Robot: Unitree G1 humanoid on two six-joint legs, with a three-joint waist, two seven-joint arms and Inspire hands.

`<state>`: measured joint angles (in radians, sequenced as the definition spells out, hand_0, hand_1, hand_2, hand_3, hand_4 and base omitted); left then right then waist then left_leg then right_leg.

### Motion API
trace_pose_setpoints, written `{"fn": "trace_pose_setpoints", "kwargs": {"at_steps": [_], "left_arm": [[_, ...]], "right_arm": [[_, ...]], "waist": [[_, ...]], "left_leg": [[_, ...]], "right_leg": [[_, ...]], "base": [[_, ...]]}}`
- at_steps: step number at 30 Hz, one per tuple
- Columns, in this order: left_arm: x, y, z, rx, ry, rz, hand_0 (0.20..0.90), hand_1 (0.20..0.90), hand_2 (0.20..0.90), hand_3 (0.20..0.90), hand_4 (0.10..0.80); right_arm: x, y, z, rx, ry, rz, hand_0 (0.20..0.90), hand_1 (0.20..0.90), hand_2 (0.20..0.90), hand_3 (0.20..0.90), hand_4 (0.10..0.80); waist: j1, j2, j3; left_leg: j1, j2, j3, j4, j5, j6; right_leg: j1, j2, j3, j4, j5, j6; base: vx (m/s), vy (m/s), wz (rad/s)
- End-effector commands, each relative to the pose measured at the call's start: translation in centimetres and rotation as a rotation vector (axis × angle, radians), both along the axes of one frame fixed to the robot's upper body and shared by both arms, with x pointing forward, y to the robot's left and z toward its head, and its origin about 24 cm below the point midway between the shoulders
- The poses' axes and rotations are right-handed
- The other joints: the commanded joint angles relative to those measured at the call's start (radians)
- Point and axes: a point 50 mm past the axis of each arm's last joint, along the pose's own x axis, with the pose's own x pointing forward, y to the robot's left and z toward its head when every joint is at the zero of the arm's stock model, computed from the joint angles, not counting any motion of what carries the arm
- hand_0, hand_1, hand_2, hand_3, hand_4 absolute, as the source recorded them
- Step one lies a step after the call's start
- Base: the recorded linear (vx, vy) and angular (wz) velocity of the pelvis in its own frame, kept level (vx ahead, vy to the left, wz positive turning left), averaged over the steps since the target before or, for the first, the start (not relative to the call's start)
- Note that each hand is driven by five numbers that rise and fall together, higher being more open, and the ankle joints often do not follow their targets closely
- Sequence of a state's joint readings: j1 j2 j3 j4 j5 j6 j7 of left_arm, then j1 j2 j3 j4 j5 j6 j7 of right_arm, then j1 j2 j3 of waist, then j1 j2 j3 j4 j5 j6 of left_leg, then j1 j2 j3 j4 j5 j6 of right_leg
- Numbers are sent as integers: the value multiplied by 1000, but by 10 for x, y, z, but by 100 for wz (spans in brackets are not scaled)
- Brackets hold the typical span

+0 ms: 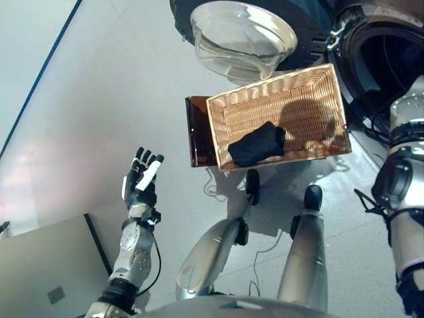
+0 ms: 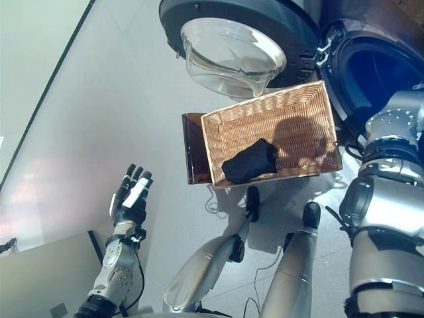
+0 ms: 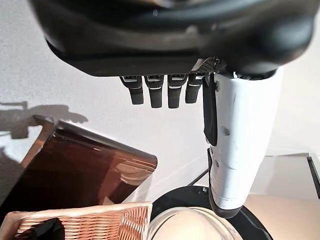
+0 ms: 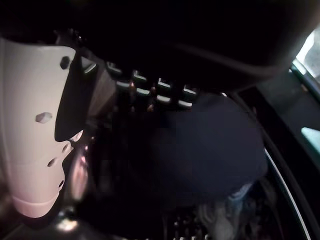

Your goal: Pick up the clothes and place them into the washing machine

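A wicker basket [image 1: 265,106] rests on a brown stand in front of the washing machine. One black garment [image 1: 258,144] lies bunched in its near part. My right arm reaches into the dark drum opening [image 2: 377,66] at the upper right. In its wrist view my right hand [image 4: 35,130] is inside the drum with its fingers half bent, opening. A dark blue garment [image 4: 210,145] lies right at the fingers, touching them as they let it go. My left hand [image 1: 141,182] is raised at the lower left, open and empty, well clear of the basket.
The machine's round door with its glass bowl [image 1: 242,36] hangs open above the basket's far edge. The brown stand [image 1: 197,132] sticks out to the basket's left. A pale flat board [image 1: 46,271] lies on the floor at the lower left.
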<state>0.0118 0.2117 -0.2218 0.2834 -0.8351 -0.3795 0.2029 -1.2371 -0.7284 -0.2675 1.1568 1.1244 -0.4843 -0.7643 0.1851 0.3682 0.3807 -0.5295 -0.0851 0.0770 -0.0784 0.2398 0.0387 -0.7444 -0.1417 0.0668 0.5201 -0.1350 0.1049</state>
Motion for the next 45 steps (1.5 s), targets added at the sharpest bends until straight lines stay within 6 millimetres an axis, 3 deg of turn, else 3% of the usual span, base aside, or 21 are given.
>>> {"fn": "trace_pose_setpoints", "kwargs": {"at_steps": [1, 9, 17, 28, 45], "left_arm": [[3, 13, 22, 25, -128, 72, 900, 900, 900, 900, 800], [2, 15, 23, 25, -131, 84, 900, 900, 900, 900, 800], [5, 15, 25, 19, -143, 91, 900, 900, 900, 900, 800], [4, 17, 28, 21, -155, 99, 900, 900, 900, 900, 800], [3, 20, 25, 2, -140, 133, 900, 900, 900, 900, 800]], "right_arm": [[-47, -20, 85, -296, -197, -200, 900, 900, 900, 900, 800], [-41, -19, 70, -319, -126, -185, 900, 900, 900, 900, 800], [-15, -2, 21, -319, 34, -102, 900, 900, 900, 900, 800], [5, 25, -27, -261, 113, -9, 900, 900, 900, 900, 800], [27, 104, -83, -239, 82, 214, 900, 900, 900, 900, 800]], "waist": [[-9, 115, -33], [-10, 112, -32], [-13, 96, -19], [-11, 83, -3], [-10, 13, -7]], "left_leg": [[47, -22, 53, -7, -95, -90], [44, -22, 58, -6, -94, -88], [41, -17, 63, -5, -94, -85], [32, -15, 66, 13, -101, -81], [24, -11, 69, 67, -129, -70]], "right_leg": [[37, 50, 23, -109, 25, -35], [35, 50, 26, -112, 28, -35], [40, 56, 27, -129, 37, -39], [44, 58, 29, -139, 47, -40], [86, 58, 20, -176, 69, -41]], "base": [[0, 0, 0], [-1, 4, 0], [0, 0, 0], [0, 0, 0], [2, 3, 0]]}}
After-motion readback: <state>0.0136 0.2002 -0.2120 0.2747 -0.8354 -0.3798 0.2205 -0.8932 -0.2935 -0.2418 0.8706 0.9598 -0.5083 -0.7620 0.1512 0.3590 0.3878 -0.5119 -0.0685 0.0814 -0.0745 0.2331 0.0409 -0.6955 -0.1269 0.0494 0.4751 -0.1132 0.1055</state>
